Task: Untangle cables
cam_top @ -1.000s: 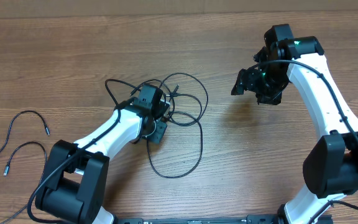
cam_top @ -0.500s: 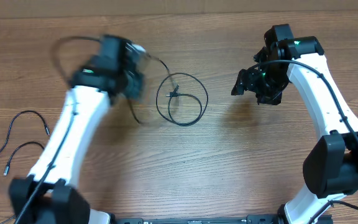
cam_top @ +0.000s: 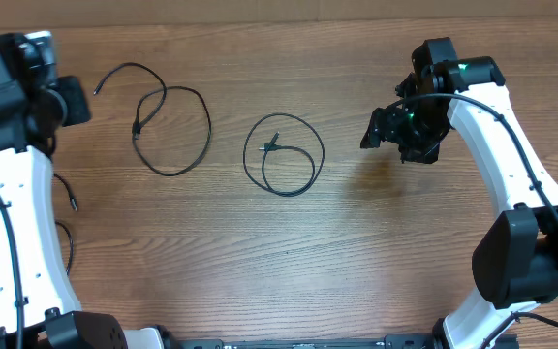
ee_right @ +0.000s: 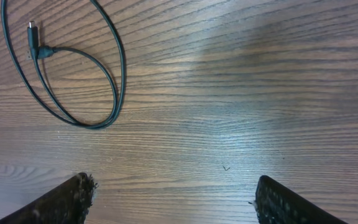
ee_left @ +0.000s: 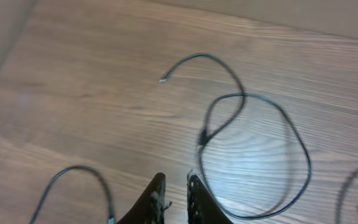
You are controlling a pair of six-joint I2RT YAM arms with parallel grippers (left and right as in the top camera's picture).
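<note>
At table centre: looped cable lies left of right gripper, jaws wide, empty. Left gripper far left, nearly closed, seemingly empty; right arm nearer.

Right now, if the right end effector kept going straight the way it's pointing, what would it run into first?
Probably bare table. In the right wrist view the right end effector is open with only wood grain ahead; the looped cable lies off to the left of that line. Depth is unclear, so treat this as likely, not certain.
</note>
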